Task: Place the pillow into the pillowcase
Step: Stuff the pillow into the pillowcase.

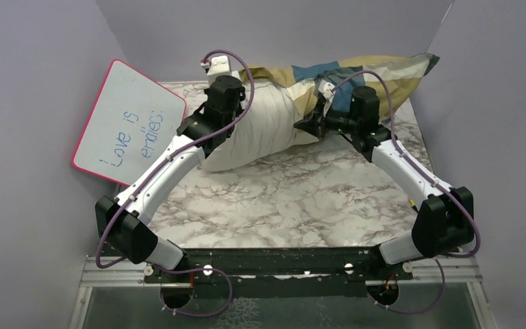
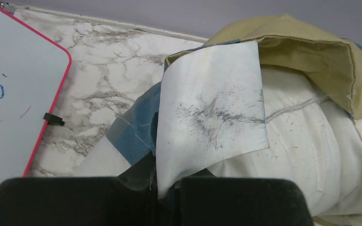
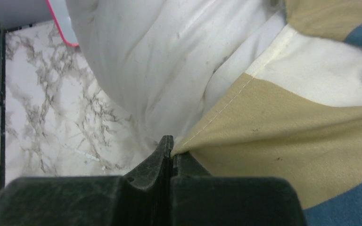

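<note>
The white pillow (image 1: pixel 253 133) lies across the back of the marble table, its right end inside the blue, tan and cream checked pillowcase (image 1: pixel 383 72). My left gripper (image 2: pixel 162 188) is shut on the pillowcase's open hem, where a cream block (image 2: pixel 212 108) and a blue block (image 2: pixel 134 127) fold up from the jaws; the pillow (image 2: pixel 311 155) bulges to the right under the tan rim (image 2: pixel 306 47). My right gripper (image 3: pixel 172 150) is shut on the tan edge of the pillowcase (image 3: pixel 287 127) at the near side of the opening, with the pillow (image 3: pixel 160 61) just beyond.
A pink-rimmed whiteboard (image 1: pixel 127 123) with blue writing leans at the back left, close to the left arm. Grey walls close in the table (image 1: pixel 281 199) at the back and both sides. The arms' base rail (image 1: pixel 281 264) runs along the near edge.
</note>
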Controlling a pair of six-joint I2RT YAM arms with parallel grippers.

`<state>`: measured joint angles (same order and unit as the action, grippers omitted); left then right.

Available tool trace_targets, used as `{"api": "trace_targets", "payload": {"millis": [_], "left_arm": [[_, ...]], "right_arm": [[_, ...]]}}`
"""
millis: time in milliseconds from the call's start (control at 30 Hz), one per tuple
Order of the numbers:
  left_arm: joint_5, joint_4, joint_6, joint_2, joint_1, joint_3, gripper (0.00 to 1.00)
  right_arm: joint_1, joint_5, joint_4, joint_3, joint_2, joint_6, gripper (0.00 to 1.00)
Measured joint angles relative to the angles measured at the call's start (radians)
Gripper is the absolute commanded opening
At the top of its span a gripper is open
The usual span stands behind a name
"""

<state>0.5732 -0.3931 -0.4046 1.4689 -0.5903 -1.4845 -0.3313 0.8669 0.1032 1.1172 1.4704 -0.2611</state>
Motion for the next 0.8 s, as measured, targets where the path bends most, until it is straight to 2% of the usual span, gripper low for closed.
{"api": "trace_targets", "payload": {"millis": [67,233,467,600,800], "left_arm": [[-0.025,-0.004,-0.019,-0.016,0.021,0.01,0.0],[-0.221,-0.013,-0.131,-0.116,0.135,0.051,0.0],[-0.43,0.028,-0.244,-0.194,0.244,0.116,0.0],[-0.511,0.09,-0.283,-0.176,0.328,0.245,0.0],[-0.56,0.215,-0.352,-0.111,0.426,0.472,0.0]], "right_arm": [[0.0,-0.029,-0.078,0.05,-0.023,0.041,0.0],[0.0,-0.055,-0.237,0.246,-0.066,0.154,0.0],[-0.01,-0.017,-0.301,0.366,-0.048,0.261,0.0],[-0.018,-0.011,-0.283,0.375,0.061,0.278,0.0],[-0.039,-0.03,-0.28,0.494,0.393,0.291,0.0]]}}
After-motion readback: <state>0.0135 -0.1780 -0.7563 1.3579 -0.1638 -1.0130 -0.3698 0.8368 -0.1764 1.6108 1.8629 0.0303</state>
